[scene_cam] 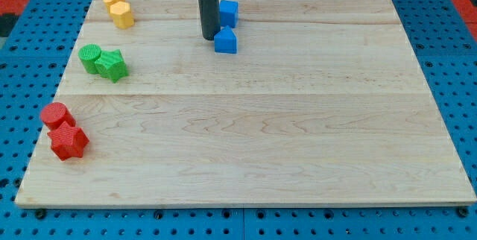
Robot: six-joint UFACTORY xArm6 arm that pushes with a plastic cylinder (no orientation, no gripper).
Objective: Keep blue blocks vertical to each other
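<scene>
my tip [209, 39] resting on table [298, 136], no claw showing | lower blue block [226, 41] sitting just right of tip | upper blue cube [228, 12] lying directly above it, touching or almost touching | no readable writing

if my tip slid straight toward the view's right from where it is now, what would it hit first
Most likely the lower blue block: my tip sits just off its left side. The upper blue block lies farther up, probably outside that line.

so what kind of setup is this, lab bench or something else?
Looks like a lab tabletop pushing rig, probably. A pale wooden board sits on a blue perforated base, small coloured plastic blocks lie in same-colour pairs, and my tip stands just left of the lower blue block.
</scene>
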